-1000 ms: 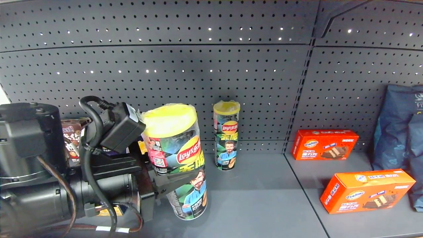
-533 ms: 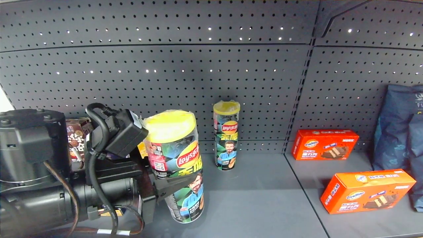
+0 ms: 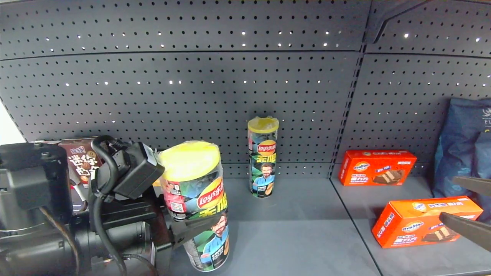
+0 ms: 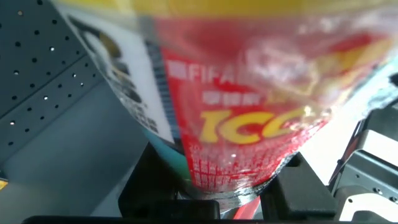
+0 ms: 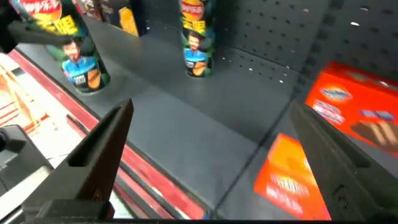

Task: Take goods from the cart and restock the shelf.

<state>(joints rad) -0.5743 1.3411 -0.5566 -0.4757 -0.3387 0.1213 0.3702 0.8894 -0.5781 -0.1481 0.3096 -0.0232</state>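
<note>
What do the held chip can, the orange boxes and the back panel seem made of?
Chip can: probably cardboard tube in glossy film, crinkled at the yellow lid. Orange boxes: printed cardboard, crisp folded edges. Back panel: likely painted metal, matte, perforated.

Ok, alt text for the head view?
The left gripper holds a yellow-lidded can at the shelf front. A second can stands by the pegboard, two orange boxes lie to its right, and the open right gripper is at the right edge.

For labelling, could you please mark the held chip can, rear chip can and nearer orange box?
held chip can (image 3: 199, 193), head view, label.
rear chip can (image 3: 263, 161), head view, label.
nearer orange box (image 3: 406, 227), head view, front face.
</note>
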